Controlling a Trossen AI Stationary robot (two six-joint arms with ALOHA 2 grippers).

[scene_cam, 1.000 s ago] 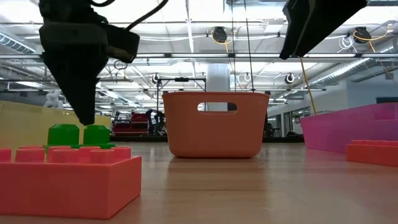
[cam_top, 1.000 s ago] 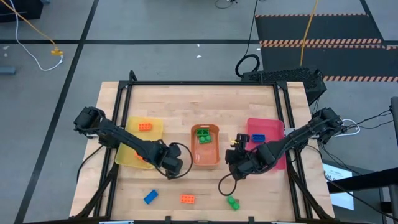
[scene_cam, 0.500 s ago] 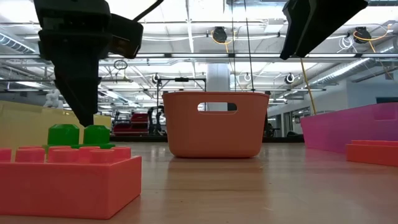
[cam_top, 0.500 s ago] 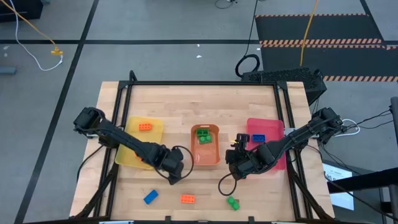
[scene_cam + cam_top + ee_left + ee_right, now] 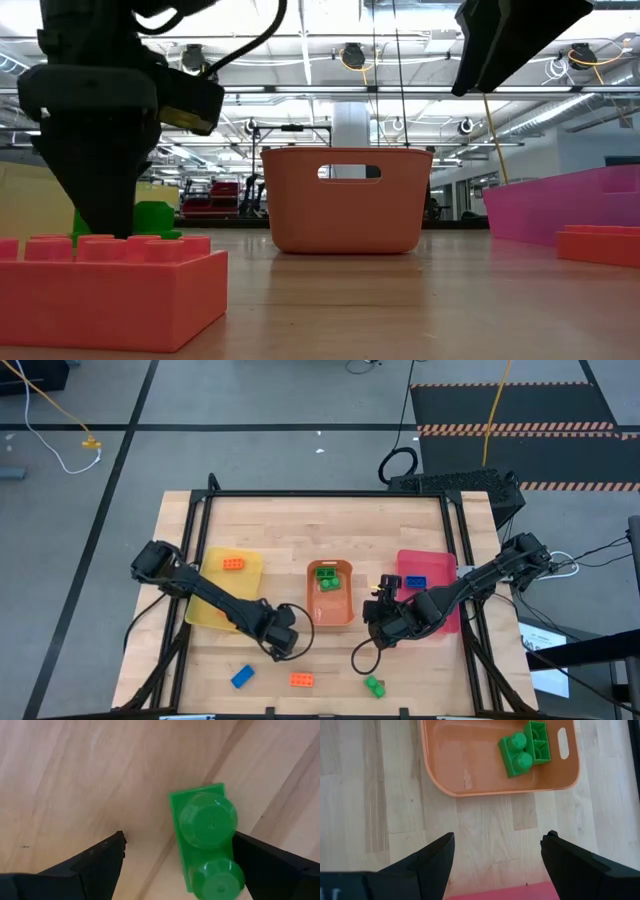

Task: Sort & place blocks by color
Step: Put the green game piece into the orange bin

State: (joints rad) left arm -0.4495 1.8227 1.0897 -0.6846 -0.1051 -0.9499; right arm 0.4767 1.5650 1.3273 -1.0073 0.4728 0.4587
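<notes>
My left gripper (image 5: 281, 645) is open and low over the table, near the near edge. Its fingers stand on either side of a green two-stud block (image 5: 207, 835) lying flat on the wood, and I see no touch. The gripper hides that block in the high view. In the low view the block (image 5: 155, 215) peeks out behind the gripper (image 5: 100, 215). My right gripper (image 5: 385, 630) hangs open above the table, right of the orange tray (image 5: 330, 622). Its wrist view looks down on two green blocks (image 5: 522, 750) in that tray.
On the table near its near edge lie loose blue (image 5: 242, 676), orange (image 5: 301, 680) and green (image 5: 374, 685) blocks. The yellow tray (image 5: 215, 595) holds an orange block (image 5: 234, 563). The pink tray (image 5: 440, 565) holds a blue block (image 5: 415, 582). A black frame edges the table.
My left gripper has moved toward the near edge and come down. Its fingers now reach table level around the green block, where before they hung above it. The block has not moved.
</notes>
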